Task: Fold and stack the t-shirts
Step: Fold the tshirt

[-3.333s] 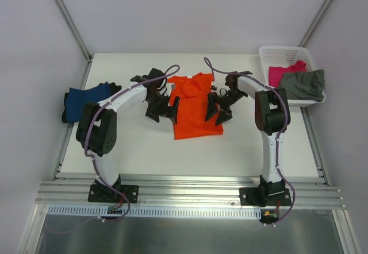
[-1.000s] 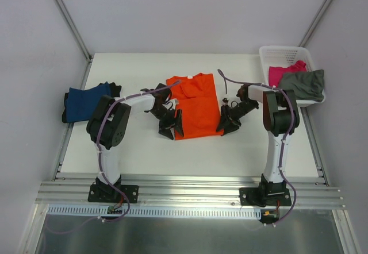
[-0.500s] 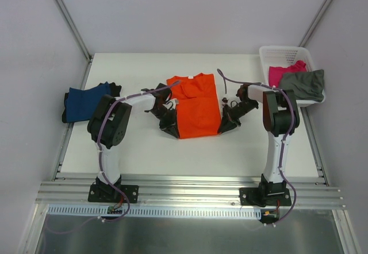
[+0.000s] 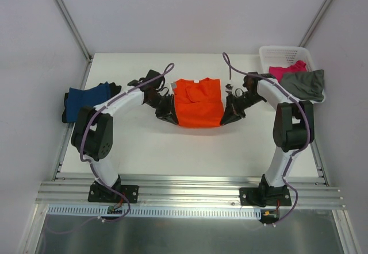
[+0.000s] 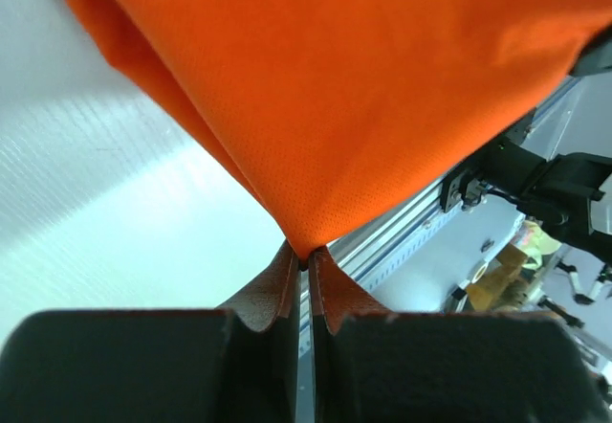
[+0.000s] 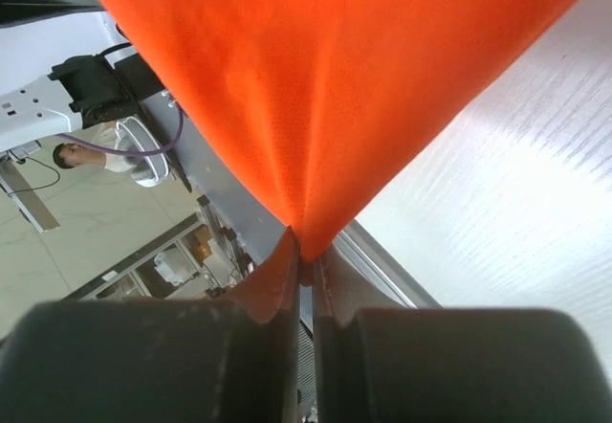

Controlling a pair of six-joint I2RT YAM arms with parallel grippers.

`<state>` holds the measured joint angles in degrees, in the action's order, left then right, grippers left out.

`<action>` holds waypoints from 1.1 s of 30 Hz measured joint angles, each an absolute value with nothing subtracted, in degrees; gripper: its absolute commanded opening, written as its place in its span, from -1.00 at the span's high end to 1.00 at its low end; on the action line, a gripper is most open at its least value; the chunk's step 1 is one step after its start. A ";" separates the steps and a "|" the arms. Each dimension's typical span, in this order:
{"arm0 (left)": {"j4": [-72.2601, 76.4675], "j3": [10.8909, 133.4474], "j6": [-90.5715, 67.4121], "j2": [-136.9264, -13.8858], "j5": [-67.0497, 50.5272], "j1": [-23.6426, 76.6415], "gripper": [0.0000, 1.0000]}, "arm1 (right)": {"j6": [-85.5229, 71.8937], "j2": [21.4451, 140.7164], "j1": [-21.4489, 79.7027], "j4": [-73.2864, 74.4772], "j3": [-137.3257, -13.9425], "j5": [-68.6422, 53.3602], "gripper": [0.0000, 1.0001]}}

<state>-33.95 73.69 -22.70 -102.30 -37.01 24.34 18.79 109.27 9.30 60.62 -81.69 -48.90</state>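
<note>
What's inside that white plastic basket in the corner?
The white lattice plastic basket holds a crumpled magenta pink cloth t-shirt and a grey-olive cloth t-shirt. The shirts cover the basket's floor, so anything beneath them cannot be seen.

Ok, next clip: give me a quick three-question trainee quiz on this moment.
1. True or false: the left fingers and right fingers are both shut on the orange t-shirt.
2. What lies in the white basket? A nothing; B the pink t-shirt and grey t-shirt; C two yellow shirts.
3. Where is the navy t-shirt?
Key: 1 true; 2 B; 3 at the table's left edge.
</note>
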 measured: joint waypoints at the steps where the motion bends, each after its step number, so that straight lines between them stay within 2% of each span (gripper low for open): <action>1: -34.15 74.24 -22.28 -101.32 -36.99 24.32 1.00 | 18.96 108.73 9.32 60.84 -81.69 -48.88 0.99; 9: -35.81 81.12 -19.57 -98.87 -35.97 24.27 1.00 | 18.81 107.98 9.47 60.86 -83.81 -48.86 0.99; 16: -36.77 86.87 -18.28 -99.74 -35.03 23.35 1.00 | 17.63 109.51 9.52 59.90 -92.66 -48.93 0.99; 25: -37.74 93.56 -15.86 -106.48 -30.85 21.61 1.00 | 13.43 117.80 7.90 56.53 -101.86 -48.60 0.99; 33: -37.82 104.20 -12.80 -115.55 -26.30 20.99 1.00 | 8.99 127.35 4.62 53.95 -116.27 -46.87 0.99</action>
